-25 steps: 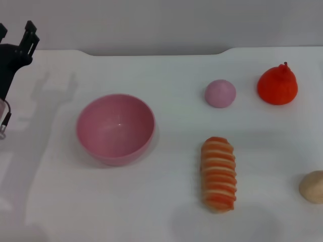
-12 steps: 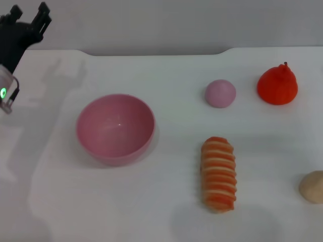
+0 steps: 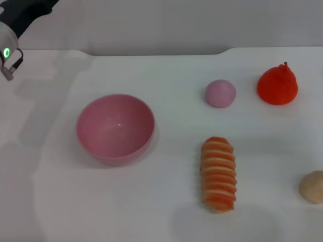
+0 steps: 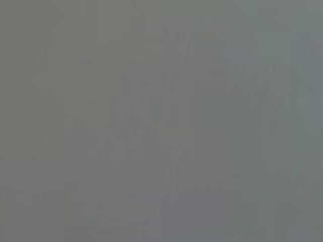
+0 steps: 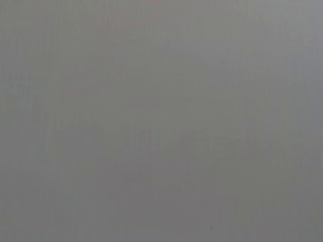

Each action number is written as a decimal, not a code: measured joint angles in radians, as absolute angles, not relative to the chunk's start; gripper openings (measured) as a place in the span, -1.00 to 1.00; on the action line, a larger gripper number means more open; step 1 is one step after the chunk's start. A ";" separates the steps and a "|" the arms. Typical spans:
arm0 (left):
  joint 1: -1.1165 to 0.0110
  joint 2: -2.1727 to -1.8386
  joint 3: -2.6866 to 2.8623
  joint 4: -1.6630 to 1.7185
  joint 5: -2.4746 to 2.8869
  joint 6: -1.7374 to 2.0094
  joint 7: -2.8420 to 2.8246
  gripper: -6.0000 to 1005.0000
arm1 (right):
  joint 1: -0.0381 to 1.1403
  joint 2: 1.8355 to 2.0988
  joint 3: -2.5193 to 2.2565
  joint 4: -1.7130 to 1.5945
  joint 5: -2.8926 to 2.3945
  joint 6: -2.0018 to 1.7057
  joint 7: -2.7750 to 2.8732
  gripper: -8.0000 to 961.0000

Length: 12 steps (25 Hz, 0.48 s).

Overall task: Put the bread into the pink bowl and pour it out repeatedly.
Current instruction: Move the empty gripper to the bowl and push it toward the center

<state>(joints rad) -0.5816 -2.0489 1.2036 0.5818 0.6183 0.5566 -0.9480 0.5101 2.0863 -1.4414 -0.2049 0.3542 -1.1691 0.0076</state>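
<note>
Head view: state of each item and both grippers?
pink bowl: upright, empty
bread: lying on the table, striped side up, apart from the bowl
pink ball: resting on the table
red fruit: upright
beige lump: at the right edge, partly cut off
left arm: top-left corner, fingers out of frame
right gripper: not in view
</note>
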 joint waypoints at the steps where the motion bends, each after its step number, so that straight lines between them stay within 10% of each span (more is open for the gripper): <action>1: -0.574 -2.046 1.232 0.611 0.618 0.524 -0.968 0.45 | 0.508 2.086 -1.442 -0.205 0.354 -1.169 0.008 0.46; 12: -0.519 -1.982 1.413 0.815 0.840 0.352 -1.397 0.45 | 0.502 2.085 -1.442 -0.205 0.354 -1.169 0.008 0.46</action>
